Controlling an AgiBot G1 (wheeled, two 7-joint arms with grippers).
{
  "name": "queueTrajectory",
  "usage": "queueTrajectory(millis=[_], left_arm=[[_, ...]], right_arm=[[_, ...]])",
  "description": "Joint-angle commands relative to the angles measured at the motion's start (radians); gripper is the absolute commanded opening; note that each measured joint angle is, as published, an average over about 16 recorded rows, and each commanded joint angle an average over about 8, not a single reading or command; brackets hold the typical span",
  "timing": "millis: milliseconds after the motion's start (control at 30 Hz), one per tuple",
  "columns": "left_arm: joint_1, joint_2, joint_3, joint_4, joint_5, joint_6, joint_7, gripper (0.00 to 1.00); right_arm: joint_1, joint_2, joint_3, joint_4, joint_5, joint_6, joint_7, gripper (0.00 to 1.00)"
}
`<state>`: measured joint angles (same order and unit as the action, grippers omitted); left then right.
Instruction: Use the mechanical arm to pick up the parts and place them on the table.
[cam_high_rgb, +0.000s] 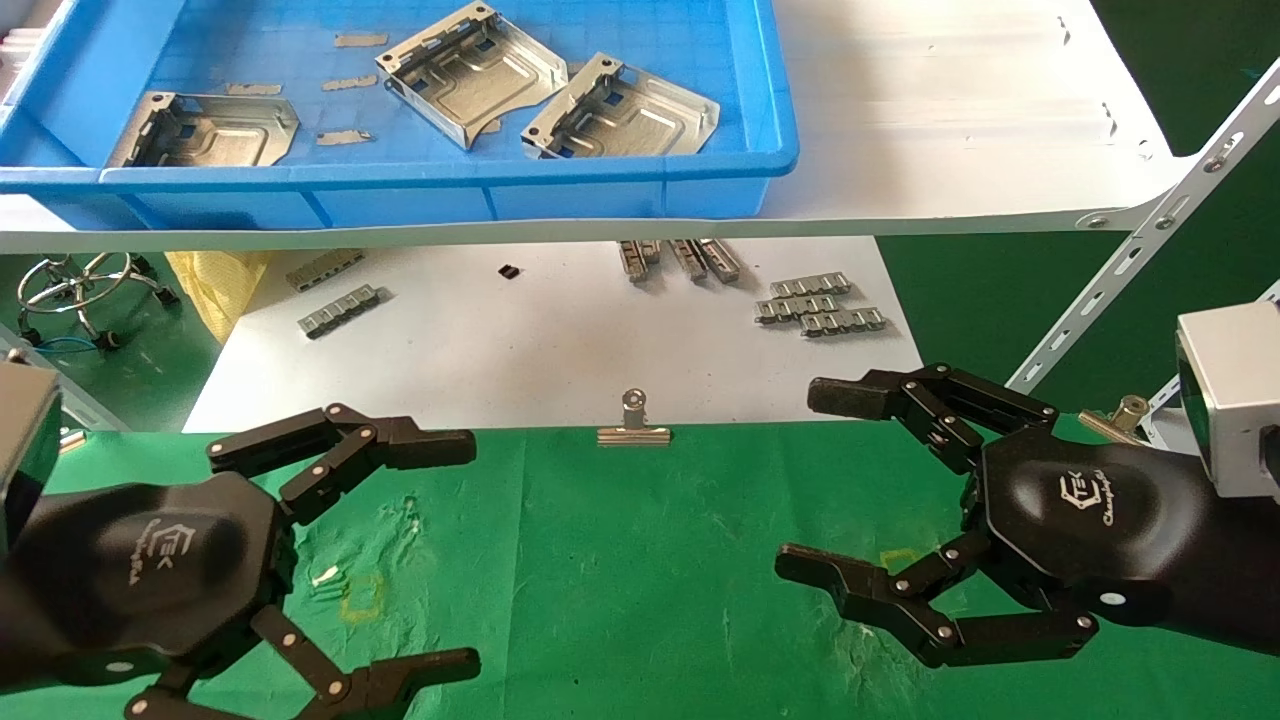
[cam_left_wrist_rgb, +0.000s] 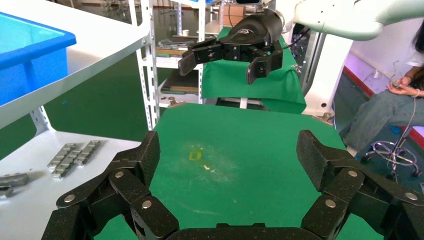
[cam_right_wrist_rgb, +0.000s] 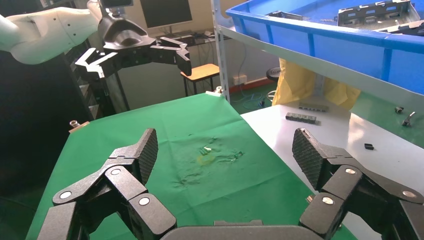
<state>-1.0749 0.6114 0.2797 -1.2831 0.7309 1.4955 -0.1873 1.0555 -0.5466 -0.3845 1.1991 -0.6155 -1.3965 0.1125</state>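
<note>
Three silver stamped parts (cam_high_rgb: 215, 130) (cam_high_rgb: 470, 70) (cam_high_rgb: 625, 110) lie in the blue tray (cam_high_rgb: 400, 178) on the upper white shelf, also seen in the right wrist view as parts (cam_right_wrist_rgb: 375, 12). Below it spreads the table (cam_high_rgb: 620, 560) under wrinkled green cloth with scuffed spots. My left gripper (cam_high_rgb: 465, 555) (cam_left_wrist_rgb: 227, 155) hovers open over the table's left part, with nothing between its fingers. My right gripper (cam_high_rgb: 810, 480) (cam_right_wrist_rgb: 225, 150) hovers open and unloaded over the right part. Both point toward each other, about level with the tray.
A lower white board (cam_high_rgb: 520, 340) behind the table carries small grey ridged strips (cam_high_rgb: 820, 305). A binder clip (cam_high_rgb: 634, 425) holds the cloth's far edge. A slanted shelf strut (cam_high_rgb: 1150, 260) stands right. A seated person (cam_left_wrist_rgb: 395, 110) is beyond the table.
</note>
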Motion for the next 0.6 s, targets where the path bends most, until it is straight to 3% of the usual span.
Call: queueTrajectory(millis=[33, 233, 500, 600], left_arm=[[0.0, 0.0, 0.0, 0.0, 0.0, 0.0, 0.0, 1.0], [0.0, 0.0, 0.0, 0.0, 0.0, 0.0, 0.0, 1.0], [0.0, 0.0, 0.0, 0.0, 0.0, 0.0, 0.0, 1.0], [0.0, 0.0, 0.0, 0.0, 0.0, 0.0, 0.0, 1.0]], right_arm=[[0.0, 0.0, 0.0, 0.0, 0.0, 0.0, 0.0, 1.0], [0.0, 0.0, 0.0, 0.0, 0.0, 0.0, 0.0, 0.97], [0.0, 0.0, 0.0, 0.0, 0.0, 0.0, 0.0, 0.0], [0.0, 0.0, 0.0, 0.0, 0.0, 0.0, 0.0, 0.0]])
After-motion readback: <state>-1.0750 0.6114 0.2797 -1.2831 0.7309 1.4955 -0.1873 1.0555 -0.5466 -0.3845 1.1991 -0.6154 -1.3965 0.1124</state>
